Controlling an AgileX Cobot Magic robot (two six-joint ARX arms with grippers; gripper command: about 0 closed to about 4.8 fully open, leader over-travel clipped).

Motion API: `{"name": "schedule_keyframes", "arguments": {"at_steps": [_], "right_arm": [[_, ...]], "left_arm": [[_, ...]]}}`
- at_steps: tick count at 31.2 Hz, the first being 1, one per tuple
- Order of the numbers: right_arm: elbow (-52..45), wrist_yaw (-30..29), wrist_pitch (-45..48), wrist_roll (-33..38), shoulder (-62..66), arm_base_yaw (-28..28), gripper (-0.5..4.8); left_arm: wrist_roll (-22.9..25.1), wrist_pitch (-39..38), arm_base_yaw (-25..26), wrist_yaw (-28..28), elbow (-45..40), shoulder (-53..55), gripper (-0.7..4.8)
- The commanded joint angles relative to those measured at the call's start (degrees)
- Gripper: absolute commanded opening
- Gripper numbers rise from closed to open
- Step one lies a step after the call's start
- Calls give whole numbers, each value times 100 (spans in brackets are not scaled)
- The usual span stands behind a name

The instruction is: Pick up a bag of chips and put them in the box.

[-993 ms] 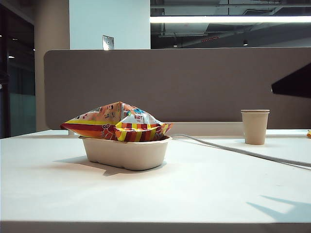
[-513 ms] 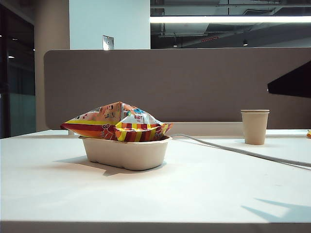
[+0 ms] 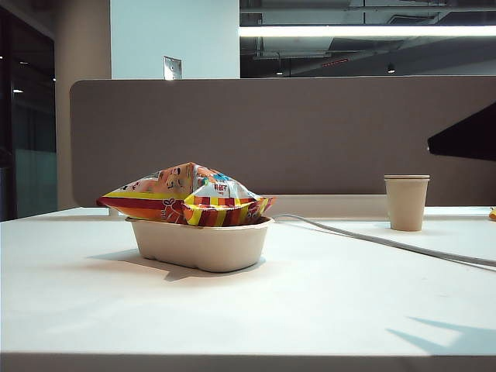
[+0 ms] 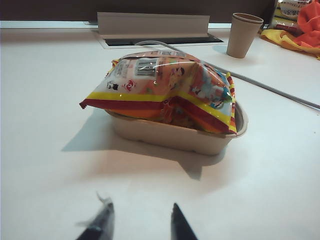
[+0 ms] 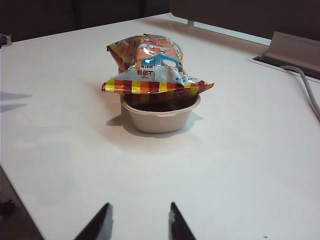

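Fingertips of the left gripper (image 4: 140, 222) show as two dark tapered points with a gap between them, clasping nothing, hovering above bare table well short of the box. The right gripper (image 5: 137, 222) looks much the same: two black wedge-shaped tips set apart, empty, well apart from the box on another side.

The box (image 3: 201, 244) is a shallow beige moulded-fibre tray, matte, with a rolled rim and tapered rounded sides. The bag of chips (image 3: 190, 198) lies in it, puffed and crinkly, its glossy foil striped red, yellow and orange with pale blue-white patches; both sealed ends overhang the rim.

The table (image 3: 310, 302) is smooth, white and faintly reflective. A tan paper cup (image 3: 407, 201) stands toward its far right edge, and a grey cable (image 3: 387, 242) runs across the surface from the far edge toward the right. A grey-brown fabric partition (image 3: 310, 132) backs the table, under strip lighting and exposed ducts.

A dark arm part (image 3: 469, 136) at the right edge of the exterior view sits slightly further left than a second ago; bag, box and cup have not shifted.
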Motion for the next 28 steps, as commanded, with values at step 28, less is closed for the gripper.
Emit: {"name": "schedule_keyframes", "arguments": {"at_steps": [28], "right_arm": [[-9, -24, 79, 22, -365, -319, 147]], "left_arm": [[284, -50, -2, -17, 13, 7, 147]]}}
